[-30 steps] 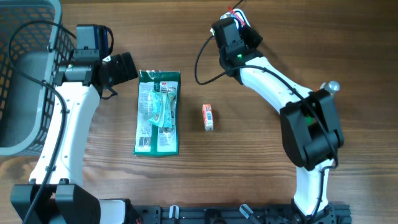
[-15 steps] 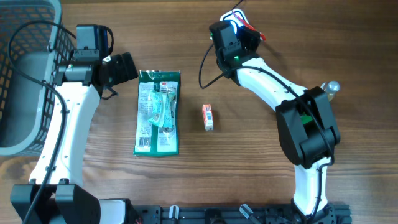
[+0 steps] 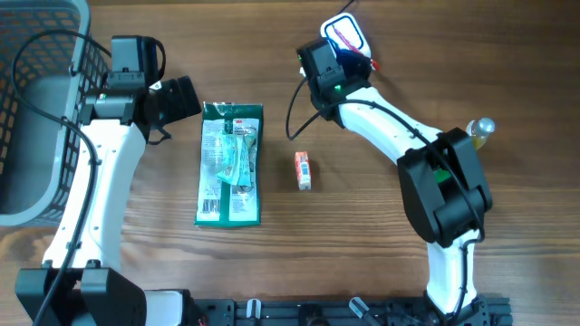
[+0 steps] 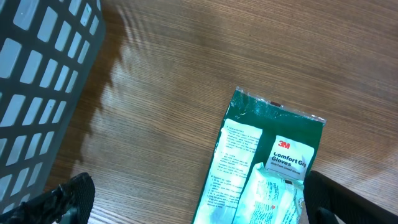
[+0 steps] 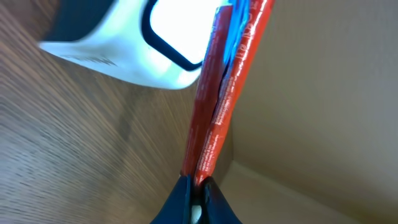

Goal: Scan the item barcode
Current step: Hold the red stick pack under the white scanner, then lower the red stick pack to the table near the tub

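We see the white device (image 3: 344, 34) with a dark-rimmed window at the top of the overhead frame, right of centre. A red-and-blue flat piece (image 5: 214, 124) runs down from it. The right hand (image 5: 198, 182) pinches that piece, fingers nearly together. The right arm bends back from there to its elbow at the right of the frame.

Two items lie flat lower down. A green glove packet (image 3: 230, 163) sits left of centre and a small orange-and-white box (image 3: 304, 170) at centre, apart from each other and from both hands.

The left hand (image 4: 199, 186) is spread wide and grips nothing. It hovers by the packet's upper left corner, its arm stretching up from the lower left.

The surface (image 3: 362, 235) is brown wood grain. A grey slotted basket (image 3: 36, 109) fills the upper left corner.
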Available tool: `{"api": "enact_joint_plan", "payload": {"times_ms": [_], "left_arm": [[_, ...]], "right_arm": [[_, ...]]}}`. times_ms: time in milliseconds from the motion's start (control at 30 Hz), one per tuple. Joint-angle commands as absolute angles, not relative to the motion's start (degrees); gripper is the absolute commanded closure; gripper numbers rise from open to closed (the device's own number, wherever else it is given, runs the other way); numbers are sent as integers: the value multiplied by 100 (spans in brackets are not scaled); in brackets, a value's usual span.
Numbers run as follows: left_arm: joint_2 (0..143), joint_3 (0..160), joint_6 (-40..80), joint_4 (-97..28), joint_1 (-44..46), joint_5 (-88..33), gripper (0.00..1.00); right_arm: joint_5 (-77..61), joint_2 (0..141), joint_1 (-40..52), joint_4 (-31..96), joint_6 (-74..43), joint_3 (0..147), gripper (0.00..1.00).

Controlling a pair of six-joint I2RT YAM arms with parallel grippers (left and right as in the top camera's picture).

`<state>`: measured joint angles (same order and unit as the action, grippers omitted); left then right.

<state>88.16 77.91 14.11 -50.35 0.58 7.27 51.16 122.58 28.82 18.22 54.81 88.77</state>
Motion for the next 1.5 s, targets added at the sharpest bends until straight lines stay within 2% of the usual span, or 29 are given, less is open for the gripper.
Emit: {"api": "enact_joint_plan", "payload": {"times_ms": [0,300,433,567,667,867,1033,1467], "left_arm": [[8829,7822,1461,-5022,25,757,0],[8829,7822,1461,-5019,25,757,0],[8829,7822,1461,-5022,25,757,0],[8829,7822,1461,-5022,25,757,0],[8829,7822,1461,-5019,25,757,0],[8829,7822,1461,-5019,25,757,0],[8829,7822,1461,-5022,25,757,0],[8829,7822,1461,-5022,25,757,0]], "right_arm": [[4943,12355,2908,1959,5540,8853,96],[5561,12296,2908,2032,5446,8855,96],[5645,11880,2932,2248,4753,8855,96],[5070,11231,2976,2808,3879,8855,96],[4584,10652,2965,3500,2727,8855,96],[2346,9743,2661,5596,172,8855,96],[530,9708,2270,7373,-1175,8803,96],[738,9719,2171,7253,-1994,7671,96]]}}
